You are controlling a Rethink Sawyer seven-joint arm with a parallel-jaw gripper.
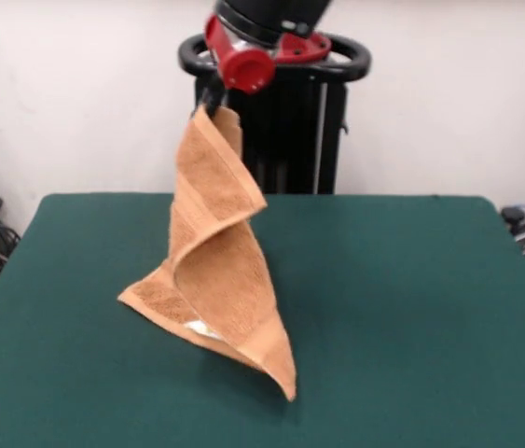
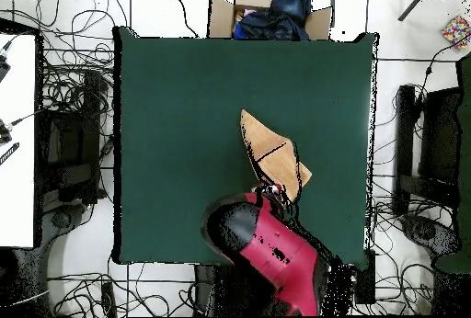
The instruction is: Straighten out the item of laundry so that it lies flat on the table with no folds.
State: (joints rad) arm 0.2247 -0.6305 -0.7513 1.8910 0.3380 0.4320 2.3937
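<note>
Towel [image 1: 220,271] hung down from the gripper [image 1: 214,101], which pinched one top corner of it tight. In the front view the gripper was high up near the top of the picture, just under the red and black arm [image 1: 253,51], and the towel ran down from it in a long twisted strip. The cloth turned once on the way down and then spread out wide at the bottom. Its low edge touched the green table [image 1: 411,308] or was just above it; I could not tell which. One low corner stuck out to the left side of the picture and another pointed down toward the front edge. A small white tag [image 1: 200,328] peeked out near the low edge. From the overhead view the towel [image 2: 272,158] looked like a narrow folded shape sitting just past the end of the arm [image 2: 271,250], toward the middle of the table [image 2: 175,130]. The gripper itself was hidden under the arm in that view. A cardboard box [image 2: 267,11] with dark cloth inside sat past the far edge of the table.
</note>
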